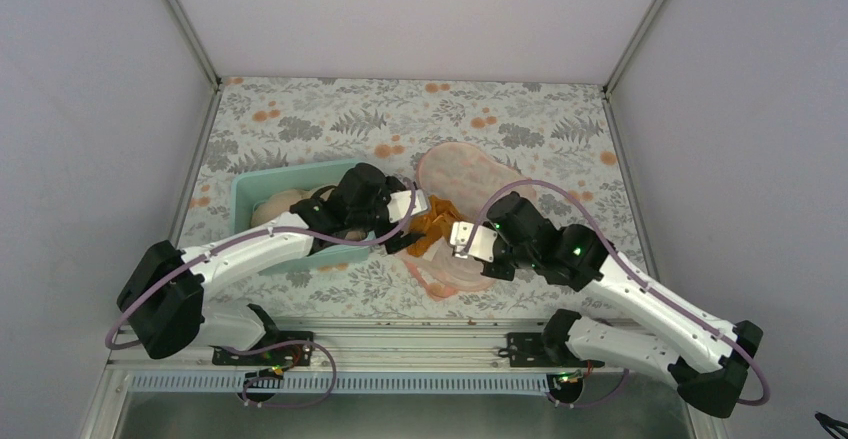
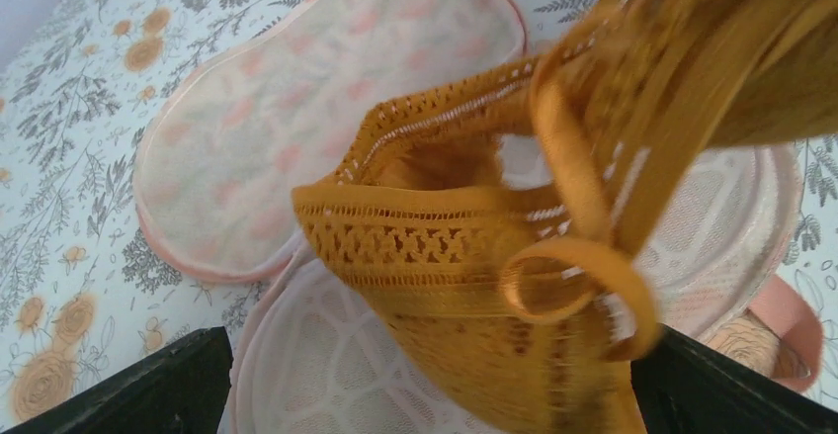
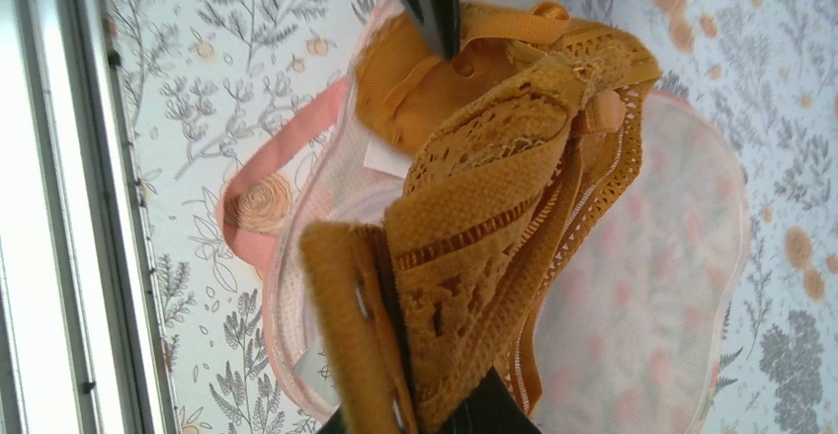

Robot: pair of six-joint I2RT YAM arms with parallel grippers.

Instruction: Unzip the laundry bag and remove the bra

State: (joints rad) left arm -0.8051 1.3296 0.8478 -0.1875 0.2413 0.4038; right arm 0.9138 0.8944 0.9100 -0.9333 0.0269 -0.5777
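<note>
Overhead view of a floral-patterned table [image 1: 300, 119] with two robot arms reaching to its centre. The laundry bag [image 1: 470, 171] lies unzipped and folded open there. Its lid flap is spread flat toward 12 o'clock, and its lower half, with the translucent cups, lies toward 6 o'clock near the arm bases.

The bra [image 1: 437, 221] is lifted above the lower half, bunched between the two grippers. The right gripper [image 3: 445, 409] comes in from 4 o'clock. Its jaws stand narrow, pinching the bra's lace band, and the fabric drapes over them and hides most of the tips.

The left gripper [image 2: 432, 394] comes in from 8 o'clock. Its fingers [image 2: 148, 385] stand wide apart, with the bra's cup and a looped strap hanging in the gap between them. The strap end is blurred.

At 9 o'clock from the bag sits a teal tub [image 1: 245, 191] under the left arm, with pale beige bras [image 1: 275, 207] inside.
</note>
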